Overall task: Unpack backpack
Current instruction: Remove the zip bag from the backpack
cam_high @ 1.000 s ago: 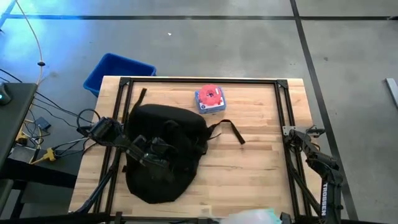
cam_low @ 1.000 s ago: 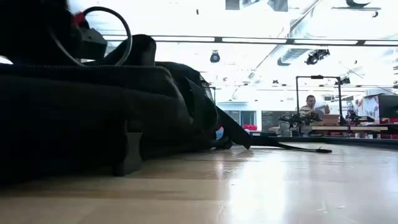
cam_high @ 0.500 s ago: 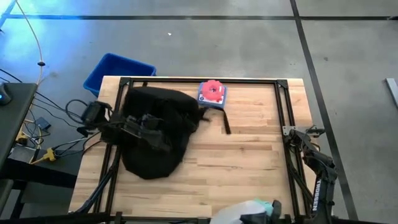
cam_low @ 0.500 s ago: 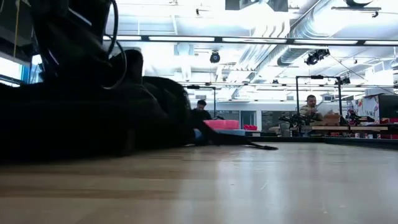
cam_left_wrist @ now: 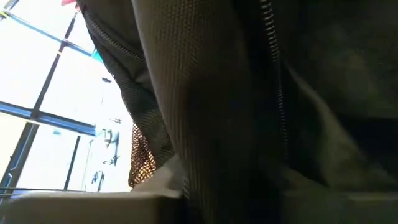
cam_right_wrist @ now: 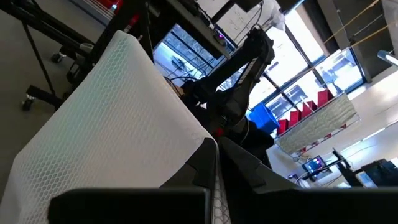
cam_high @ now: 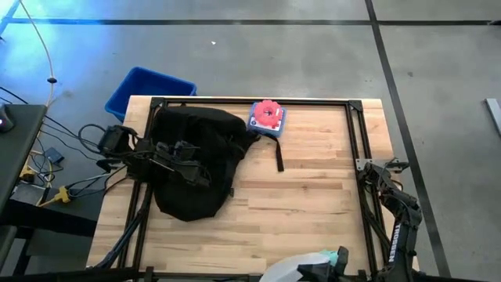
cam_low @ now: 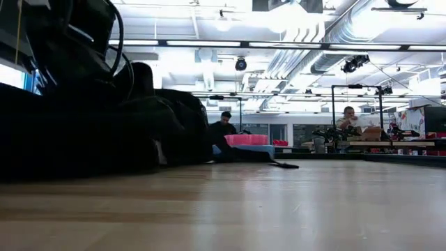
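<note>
Since the earlier frames the large soft black fabric backpack (cam_high: 194,160) has shifted toward the table's left rear, its loose strap (cam_high: 279,155) now lying nearly straight beside the red-and-blue packet (cam_high: 267,117). The left gripper (cam_high: 182,157) sits on top of the backpack, pressed into the fabric; whether its fingers are spread cannot be told. The right gripper (cam_high: 374,174), pressed together, is at the wooden table's (cam_high: 313,196) near edge. The left wrist view shows mesh and zipper, and windows at its left side.

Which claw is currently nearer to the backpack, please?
The left. The left claw is over the backpack, right against its fabric. The right claw is at the table's near edge, well clear of it.
</note>
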